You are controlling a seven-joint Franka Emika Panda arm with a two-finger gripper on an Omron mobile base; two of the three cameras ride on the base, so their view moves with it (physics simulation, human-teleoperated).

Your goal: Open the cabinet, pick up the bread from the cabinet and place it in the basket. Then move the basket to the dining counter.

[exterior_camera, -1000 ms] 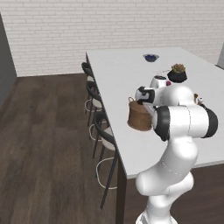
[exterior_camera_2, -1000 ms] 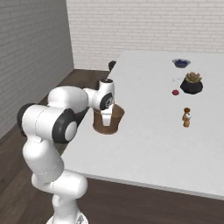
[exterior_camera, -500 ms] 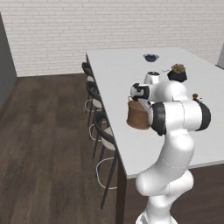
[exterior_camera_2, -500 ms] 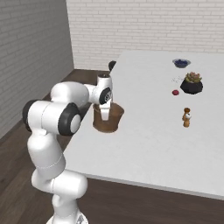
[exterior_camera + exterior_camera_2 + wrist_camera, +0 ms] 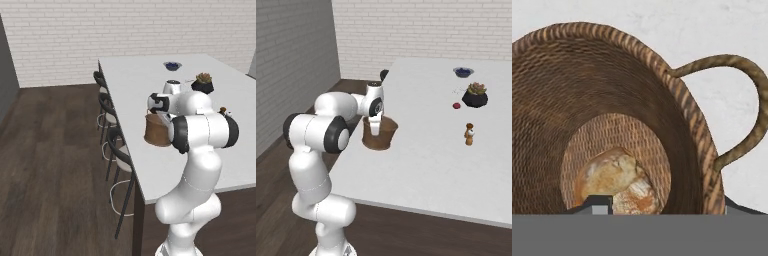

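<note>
Standing on the white worktop point(image 5: 421, 160) near its stool-side edge, the basket point(image 5: 379, 133) carries the bread point(image 5: 619, 180) at 6 o'clock of its floor, already released; the gripper point(image 5: 375, 127) over its rim is apart.

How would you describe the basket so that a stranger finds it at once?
Look at the long white dining counter, near its edge with the black stools. The basket stands there: brown, woven, bucket-shaped, with loop handles and bread inside, far larger than the small items beyond.

Coppery-brown woven basket point(image 5: 677, 115), tan-golden bread point(image 5: 619, 180), white dining counter point(image 5: 421, 160), black stools point(image 5: 117, 150)
</note>
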